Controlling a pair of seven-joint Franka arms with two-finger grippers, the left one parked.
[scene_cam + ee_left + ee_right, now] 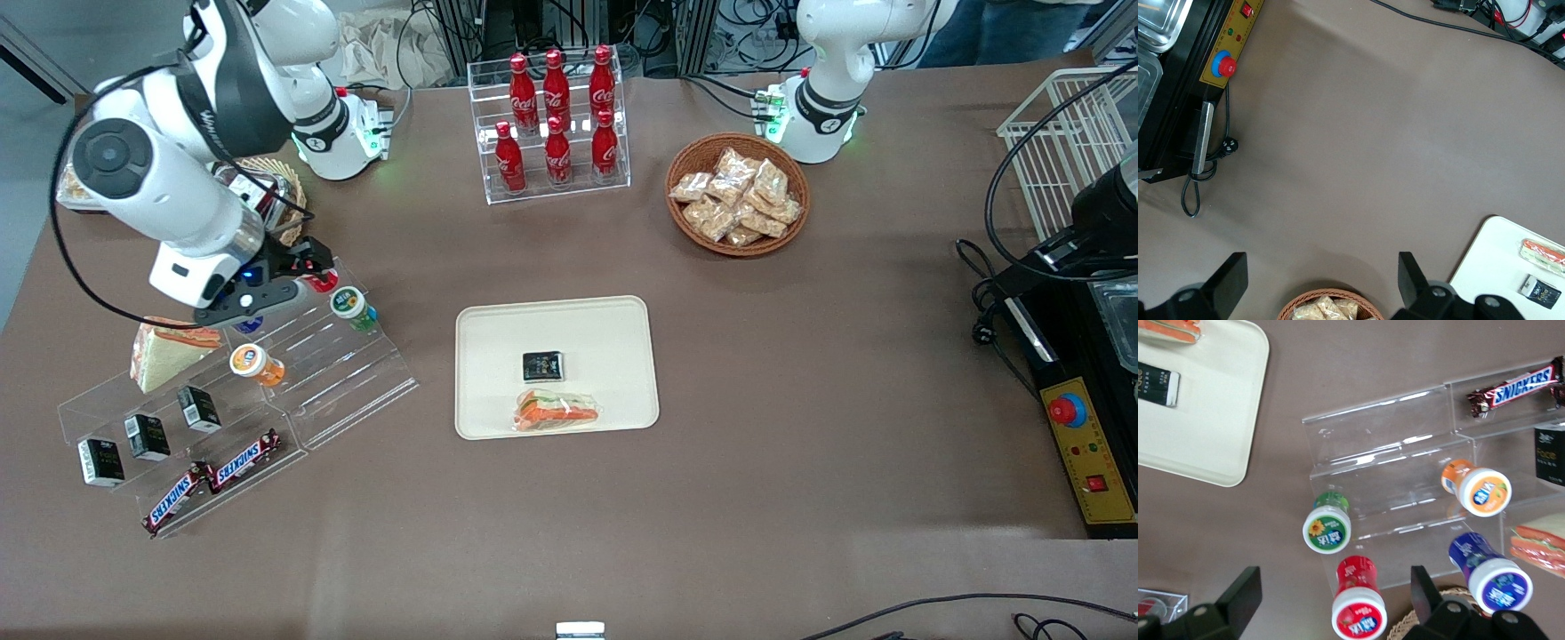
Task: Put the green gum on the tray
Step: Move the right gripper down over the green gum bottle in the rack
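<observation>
The green gum (pixel 351 305) lies on its side on an upper step of a clear acrylic stepped stand (pixel 356 373), white lid with a green label facing out; it also shows in the right wrist view (pixel 1327 525). The cream tray (pixel 498 356) lies mid-table and holds a small black packet (pixel 542 365) and a wrapped sandwich (pixel 556 411); its corner shows in the right wrist view (pixel 1205 420). My right gripper (pixel 300 267) is open and empty above the stand's top step. Its fingers are well above the red gum (pixel 1358 600), and the green gum lies just beside that, toward the tray.
On the stand are also an orange gum (pixel 1478 487), a blue gum (pixel 1491 577), a sandwich (pixel 164 351), black packets (pixel 147 436) and Snickers bars (pixel 213 480). A cola bottle rack (pixel 556 124) and a snack basket (pixel 738 194) stand farther back.
</observation>
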